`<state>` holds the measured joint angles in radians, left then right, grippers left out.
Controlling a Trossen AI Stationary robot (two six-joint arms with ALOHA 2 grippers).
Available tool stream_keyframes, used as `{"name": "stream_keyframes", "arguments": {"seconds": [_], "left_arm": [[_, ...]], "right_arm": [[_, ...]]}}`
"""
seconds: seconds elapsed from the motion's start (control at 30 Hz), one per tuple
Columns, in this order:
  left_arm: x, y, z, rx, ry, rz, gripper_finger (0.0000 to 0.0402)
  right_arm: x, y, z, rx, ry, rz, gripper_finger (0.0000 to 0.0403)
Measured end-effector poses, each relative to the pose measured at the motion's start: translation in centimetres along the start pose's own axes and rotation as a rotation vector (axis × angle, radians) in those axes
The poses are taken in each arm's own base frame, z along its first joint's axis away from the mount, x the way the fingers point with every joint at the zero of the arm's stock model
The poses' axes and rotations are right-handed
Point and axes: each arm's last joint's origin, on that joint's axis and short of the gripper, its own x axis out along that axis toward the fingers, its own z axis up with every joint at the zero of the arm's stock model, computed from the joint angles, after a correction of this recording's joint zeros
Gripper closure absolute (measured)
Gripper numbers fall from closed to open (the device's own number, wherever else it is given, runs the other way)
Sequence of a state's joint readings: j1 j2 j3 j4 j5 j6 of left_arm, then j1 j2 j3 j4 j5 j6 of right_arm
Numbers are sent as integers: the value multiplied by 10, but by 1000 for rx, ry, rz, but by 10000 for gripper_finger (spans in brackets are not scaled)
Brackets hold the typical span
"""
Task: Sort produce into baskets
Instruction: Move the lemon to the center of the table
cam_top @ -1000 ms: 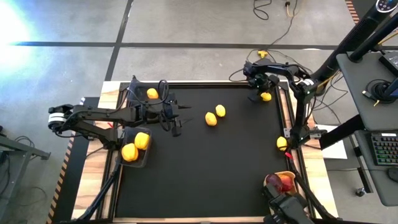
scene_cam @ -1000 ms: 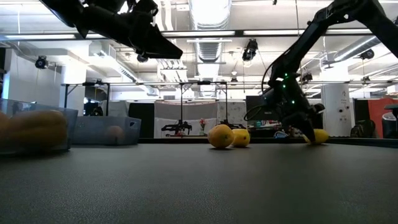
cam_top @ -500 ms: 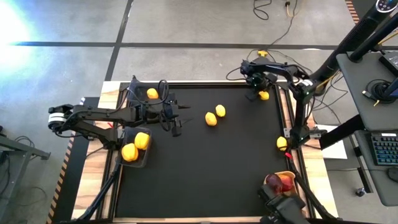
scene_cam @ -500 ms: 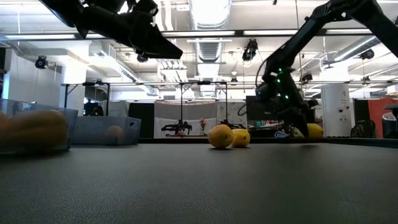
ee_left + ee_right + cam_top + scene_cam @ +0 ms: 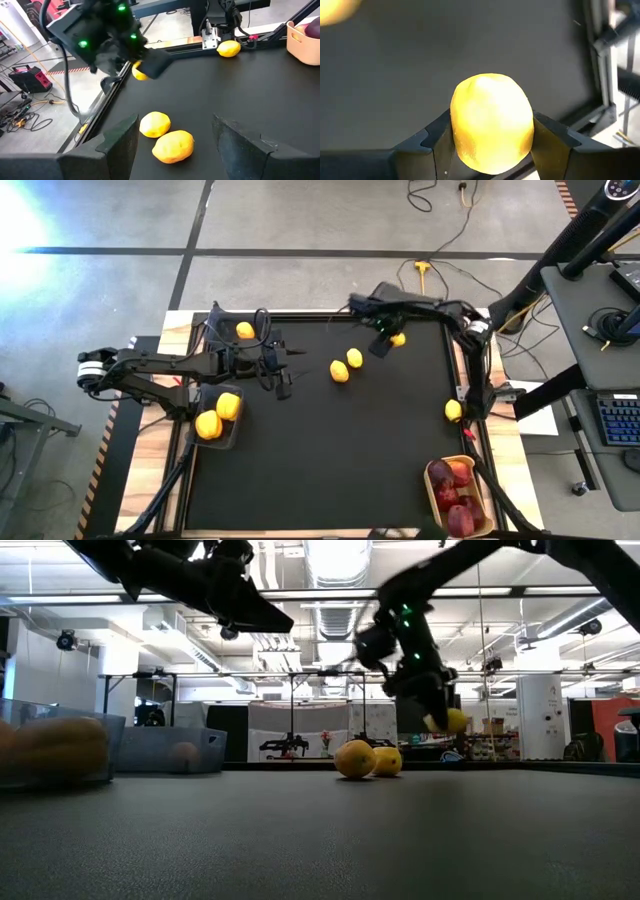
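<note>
High view: I have the right end effector (image 5: pixel 392 340) near the table's far edge, closed on a yellow lemon (image 5: pixel 398 339). I judge this the carry step; next I need to take it across to the dark bins (image 5: pixel 217 423) at the left, where yellow pieces already lie. Two lemons (image 5: pixel 346 365) sit mid-table, another (image 5: pixel 453 410) by the right edge; red fruit fills the tan tray (image 5: pixel 478 480). The left end effector (image 5: pixel 283 370) waits part-open and empty.

Low view: the held lemon (image 5: pixel 455 721) hangs clear above the black table (image 5: pixel 320 840); a lit workshop lies behind.

Left wrist view: the pair (image 5: pixel 166 137) lies just ahead.

Right wrist view: both fingers (image 5: pixel 440 145) clamp the lemon's sides.
</note>
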<state>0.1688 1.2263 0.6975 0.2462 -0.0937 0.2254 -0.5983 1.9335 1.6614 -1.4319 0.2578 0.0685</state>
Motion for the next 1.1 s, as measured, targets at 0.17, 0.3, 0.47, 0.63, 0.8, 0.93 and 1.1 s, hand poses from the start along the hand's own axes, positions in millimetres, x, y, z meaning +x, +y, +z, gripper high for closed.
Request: {"name": "stream_keyframes", "arguments": {"seconds": [0.17,0.3,0.47,0.63,0.8,0.93,1.1], "left_arm": [[-5,-5,5,3,-25,-21,171],[-20,-13,17,5,-88,-55,171],[-47,-26,25,25,-144,-121,171],[-71,-28,16,0,-211,-137,171],[-87,-25,4,-93,-240,-142,171],[-91,-28,-9,-141,-237,-181,171],[-91,-30,-16,-169,-263,-186,171]], "right_arm": [[-16,60,-8,-81,-44,0,206],[-26,105,-22,-135,-75,-21,206],[-34,153,-43,-145,-113,-36,206],[-40,193,-55,-153,-213,26,206],[-41,223,-48,-156,-397,144,206],[-32,238,-32,-150,-512,257,206],[-7,255,-13,-181,-536,263,199]]}}
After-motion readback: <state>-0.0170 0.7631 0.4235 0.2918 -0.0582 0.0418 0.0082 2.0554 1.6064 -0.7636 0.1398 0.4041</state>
